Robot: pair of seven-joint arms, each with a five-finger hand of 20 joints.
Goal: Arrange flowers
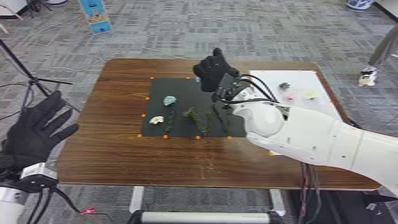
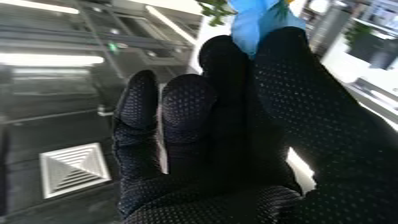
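One brown wooden table (image 1: 107,155), smooth and visibly grained, fills the middle of the head view on grey, mottled carpet (image 1: 151,42). Toward the upper left of that view stands a blue sign (image 1: 95,15) bearing print and pictures. On the table's central part lies a flat, matte dark mat (image 1: 185,131) edged with small orange markers; on its left half are a ruffled teal flower (image 1: 169,100) and, lower down, a white flower (image 1: 156,120) beside a thin green stem (image 1: 169,125). A feathery green sprig (image 1: 194,117) lies near the mat's middle. To the right, a white sheet (image 1: 306,80) carries a dark green rosette (image 1: 284,86), a pink flower (image 1: 290,97) and a pale yellow flower (image 1: 310,95). The right hand (image 1: 213,72), in black fabric, is over the upper right of the mat. In the right wrist view, the glove of the right hand (image 2: 213,185) shows a dotted, knitted texture, and its thumb and a finger are closed on a blue flower (image 2: 266,20) with thin, soft-looking petals. At the lower left of the head view, the left hand (image 1: 40,125) has its fingers spread apart.
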